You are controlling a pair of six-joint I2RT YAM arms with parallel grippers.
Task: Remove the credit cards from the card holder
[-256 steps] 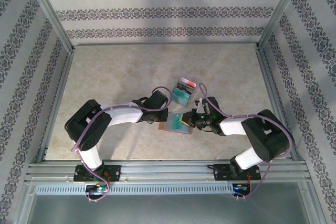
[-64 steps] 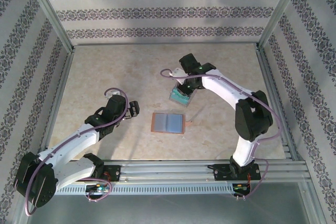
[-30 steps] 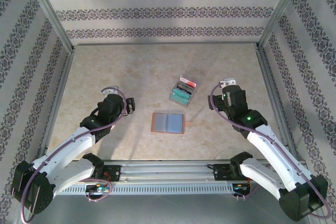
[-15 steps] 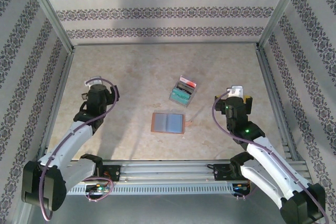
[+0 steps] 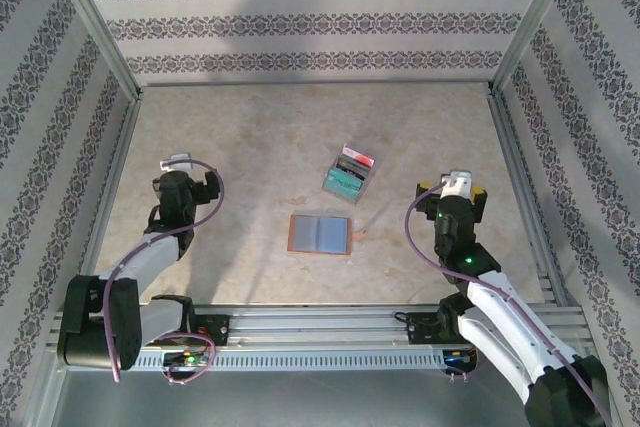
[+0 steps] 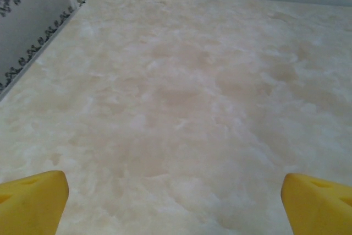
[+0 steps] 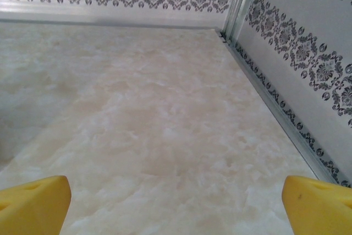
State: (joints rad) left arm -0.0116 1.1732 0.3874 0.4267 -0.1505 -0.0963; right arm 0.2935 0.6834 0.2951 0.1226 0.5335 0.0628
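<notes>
The card holder (image 5: pixel 321 235) lies open flat mid-table, its grey-blue panels up inside a brown border. The credit cards rest behind it in a small clear tray (image 5: pixel 338 169): a teal one (image 5: pixel 345 184) at the front, a red one (image 5: pixel 361 160) and a dark one at the back. My left gripper (image 5: pixel 183 172) hovers far to the left of the holder, open. My right gripper (image 5: pixel 457 187) hangs well to the right, open too. Each wrist view has yellow fingertips (image 6: pixel 33 202) (image 7: pixel 33 205) wide apart over bare marble, with nothing between them.
Patterned walls with aluminium posts (image 5: pixel 95 22) enclose the marble table (image 5: pixel 250 137) on three sides. A metal rail (image 5: pixel 320 327) carrying both arm bases runs along the near edge. The right wall (image 7: pixel 297 53) stands close beside my right gripper.
Both arms have drawn apart: the left gripper swung left and away from the holder, the right one slid right and farther from the rail. The holder shifted slightly left, and the teal card on it is gone from it; the tray stayed still.
</notes>
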